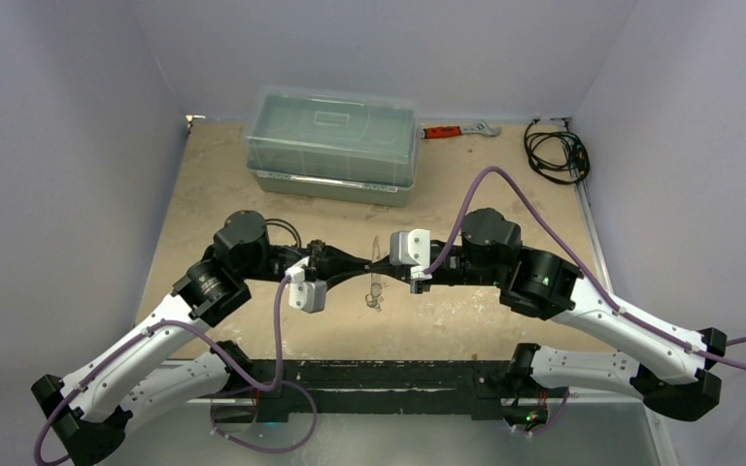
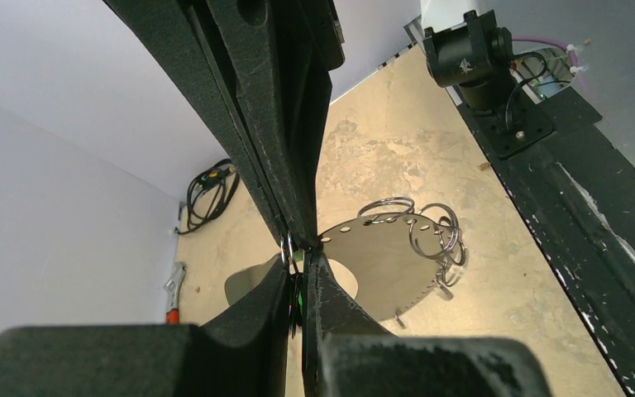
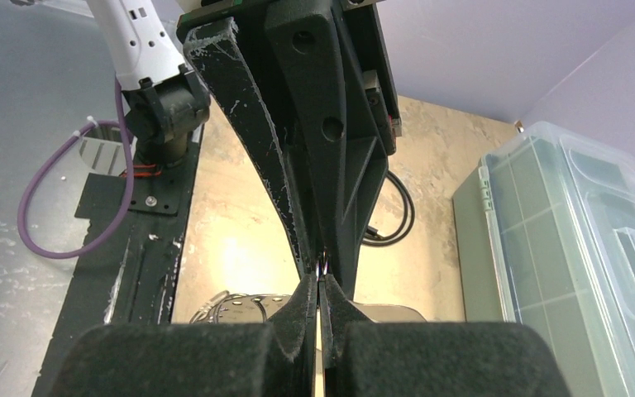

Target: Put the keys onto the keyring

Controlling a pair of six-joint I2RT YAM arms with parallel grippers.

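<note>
The two grippers meet tip to tip above the middle of the table. My left gripper [image 2: 300,261] is shut on a key, of which only a sliver of the green head [image 2: 299,302] shows between the pads. A thin silver ring [image 2: 288,248] sits right at its fingertips. My right gripper [image 3: 320,281] is shut on the edge of the keyring's flat oval tag [image 2: 380,269], held off the table. Several wire rings [image 2: 432,231] hang from holes along the tag's rim. From above, the tag [image 1: 376,254] appears edge-on with the rings [image 1: 376,300] dangling below it. No other keys are visible.
A clear lidded plastic box [image 1: 332,144] stands at the back of the table. A red-handled wrench [image 1: 457,130] lies to its right, and a black coiled cable [image 1: 556,150] sits in the back right corner. The black base rail [image 1: 379,374] runs along the near edge.
</note>
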